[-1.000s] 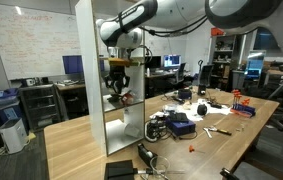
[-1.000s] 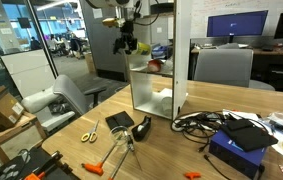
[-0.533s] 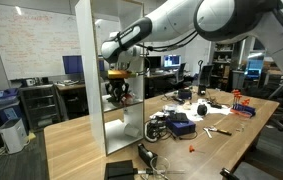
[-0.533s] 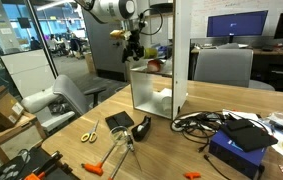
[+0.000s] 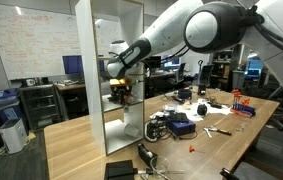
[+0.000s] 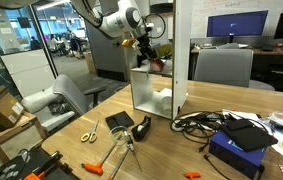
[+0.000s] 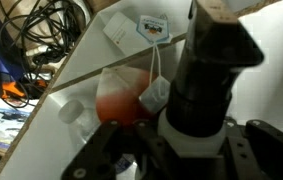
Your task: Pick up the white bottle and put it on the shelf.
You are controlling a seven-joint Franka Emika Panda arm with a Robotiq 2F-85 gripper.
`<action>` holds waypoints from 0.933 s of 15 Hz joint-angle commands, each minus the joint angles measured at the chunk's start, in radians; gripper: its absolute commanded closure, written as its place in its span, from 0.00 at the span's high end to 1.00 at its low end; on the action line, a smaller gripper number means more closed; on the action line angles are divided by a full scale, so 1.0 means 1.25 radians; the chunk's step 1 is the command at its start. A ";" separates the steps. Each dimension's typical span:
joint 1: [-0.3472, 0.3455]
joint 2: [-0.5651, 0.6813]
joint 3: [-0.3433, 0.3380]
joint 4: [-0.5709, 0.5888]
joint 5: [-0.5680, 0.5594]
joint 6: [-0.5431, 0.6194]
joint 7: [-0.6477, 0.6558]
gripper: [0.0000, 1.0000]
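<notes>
Wrist view and both exterior views: the gripper point(image 5: 119, 92) at the shelf point(image 5: 84, 70) in an open office.

A pale wooden table point(image 5: 81, 150) strewn with cables point(image 6: 196, 122) carries the tall white shelf; desks, monitors and a whiteboard point(image 5: 36, 45) stand behind. The gripper reaches into a compartment near a red-orange item point(image 7: 121, 100) with paper tags. The white bottle's place is unclear. Whether the jaws are apart or clamped cannot be told.
</notes>
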 commanded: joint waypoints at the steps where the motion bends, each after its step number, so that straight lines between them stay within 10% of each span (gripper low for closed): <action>1: 0.034 0.016 -0.051 0.042 -0.061 0.005 0.092 0.28; 3: 0.038 0.017 -0.058 0.045 -0.080 -0.004 0.120 0.33; 10: 0.040 0.005 -0.063 0.047 -0.118 -0.027 0.165 0.95; 14: 0.039 -0.010 -0.053 0.051 -0.128 -0.091 0.146 1.00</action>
